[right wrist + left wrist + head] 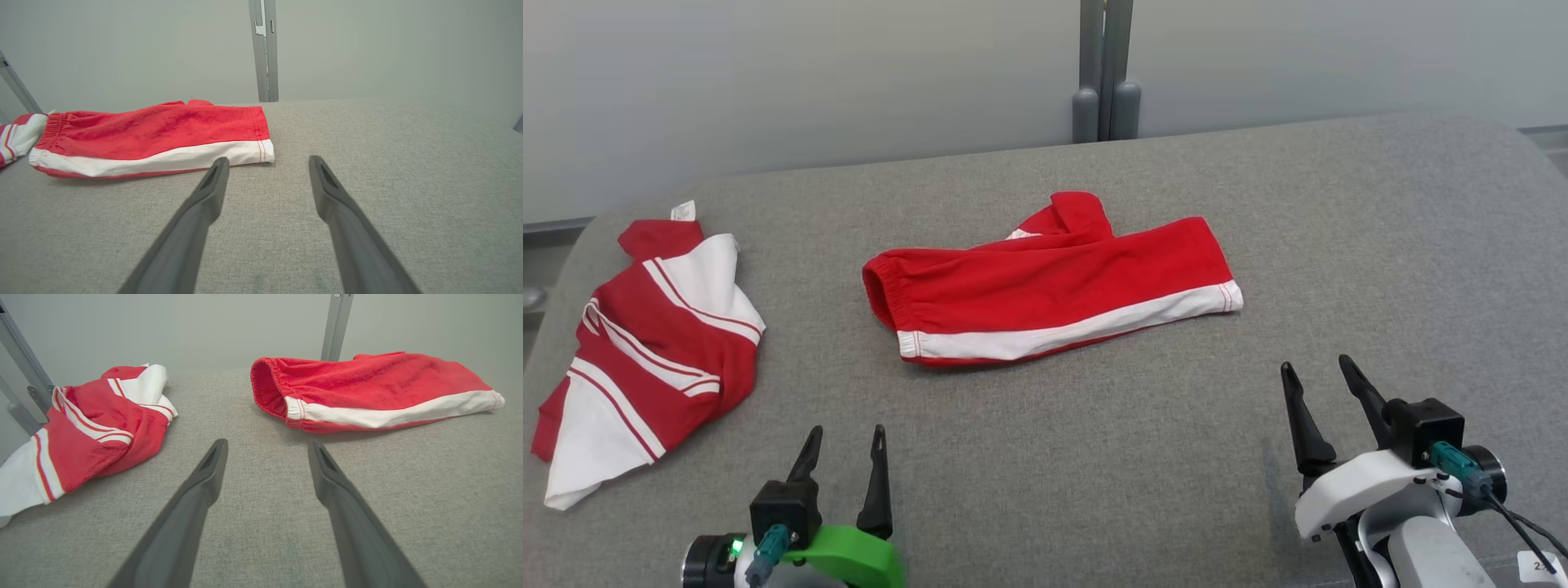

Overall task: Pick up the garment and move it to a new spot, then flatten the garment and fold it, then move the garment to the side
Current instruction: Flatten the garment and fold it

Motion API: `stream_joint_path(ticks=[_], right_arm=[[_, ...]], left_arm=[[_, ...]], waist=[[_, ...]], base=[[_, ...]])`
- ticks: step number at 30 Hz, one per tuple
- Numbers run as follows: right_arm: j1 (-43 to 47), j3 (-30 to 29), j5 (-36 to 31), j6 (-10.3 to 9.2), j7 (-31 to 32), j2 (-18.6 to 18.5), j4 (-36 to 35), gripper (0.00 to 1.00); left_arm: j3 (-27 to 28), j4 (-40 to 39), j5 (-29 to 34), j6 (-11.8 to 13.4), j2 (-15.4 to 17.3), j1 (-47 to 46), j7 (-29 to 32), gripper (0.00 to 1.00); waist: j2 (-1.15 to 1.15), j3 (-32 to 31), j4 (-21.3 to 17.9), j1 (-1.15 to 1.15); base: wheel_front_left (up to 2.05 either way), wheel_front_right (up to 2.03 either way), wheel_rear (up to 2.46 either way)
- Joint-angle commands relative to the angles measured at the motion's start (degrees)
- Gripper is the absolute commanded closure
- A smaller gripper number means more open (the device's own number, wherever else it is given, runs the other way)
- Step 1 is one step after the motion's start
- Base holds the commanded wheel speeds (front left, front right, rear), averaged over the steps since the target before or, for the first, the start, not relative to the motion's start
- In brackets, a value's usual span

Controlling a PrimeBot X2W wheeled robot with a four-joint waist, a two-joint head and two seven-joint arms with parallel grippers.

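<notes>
Red shorts (pixel 1054 282) with a white side stripe lie folded lengthwise at the middle of the grey table (pixel 1094 457), waistband to the left; they also appear as shorts (pixel 367 390) and shorts (pixel 151 136) in the wrist views. My left gripper (pixel 845 437) is open near the front left edge, nothing between its fingers (pixel 204 477). My right gripper (pixel 1319 371) is open at the front right, short of the shorts' hem, fingers (pixel 327 192) empty.
A second red and white striped garment (pixel 645 343) lies crumpled at the table's left edge, also seen as a garment (pixel 94 420) in the left wrist view. A grey post (pixel 1105 69) stands behind the table against a pale wall.
</notes>
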Motion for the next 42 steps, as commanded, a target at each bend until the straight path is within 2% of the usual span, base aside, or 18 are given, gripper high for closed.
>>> stream_joint_path(ticks=[1,9,13,20,34,36,38,39,40,42], right_arm=[[-1.2,-0.1,0.49,-0.02,-0.16,-0.44,-0.19,0.0],[-6.91,0.16,0.95,-0.02,-0.16,-1.65,-0.35,0.0],[-11.67,1.22,1.67,-0.02,-0.16,-2.5,1.94,0.0],[-15.87,3.6,2.97,-0.02,-0.16,-3.1,4.68,0.0],[-19.31,5.62,5.02,-0.02,-0.16,-3.85,6.79,0.0],[-19.71,5.7,5.19,-0.02,-0.16,-4.0,6.83,0.0],[-20.02,5.76,5.47,-0.02,-0.16,-4.14,7.0,0.0],[-20.19,5.87,5.51,-0.02,-0.16,-4.22,7.08,0.0],[-20.36,6.09,5.55,-0.02,-0.16,-4.32,7.21,0.0],[-20.86,6.45,5.56,-0.02,-0.16,-4.4,7.56,0.0]], left_arm=[[-0.38,-0.06,-0.67,-0.55,0.23,-2.03,0.03,0.0],[-2.27,1.92,-2.68,-1.83,0.22,-9.2,0.03,0.0],[-2.75,3.43,-3.74,-2.05,0.23,-14.07,0.03,0.0],[-2.36,4.21,-4.74,-1.83,0.22,-17.65,0.03,0.0],[-2.94,3.89,-7.13,-3.91,0.24,-19.9,0.03,0.02],[-3.1,3.76,-7.37,-4.2,0.22,-19.91,0.03,0.24],[-3.2,3.46,-7.48,-4.32,0.23,-19.8,0.03,0.6],[-3.37,3.32,-7.2,-4.38,0.22,-19.75,0.03,0.91],[-3.47,3.15,-7.11,-4.46,0.23,-19.69,0.03,1.0],[-3.55,2.81,-7.03,-4.6,0.23,-19.63,0.04,1.0]], waist=[[0.0,2.21,-0.17,0.0],[0.0,10.06,-0.88,0.0],[0.0,14.68,-1.2,0.0],[0.0,18.17,-0.95,0.0],[0.0,21.03,-0.37,0.0],[0.0,21.17,-0.34,0.0],[0.0,21.29,-0.25,0.0],[0.0,21.37,-0.19,0.0],[0.0,21.46,-0.12,0.0],[0.0,21.63,0.06,0.0]], base=[[0.0,0.0,0.0],[0.0,0.0,0.0],[0.0,0.0,0.0],[0.0,0.0,0.0],[0.0,0.0,0.0],[0.0,0.0,0.0],[0.0,0.0,0.0],[0.0,0.0,0.0],[0.0,0.0,0.0],[0.0,0.0,0.0]])
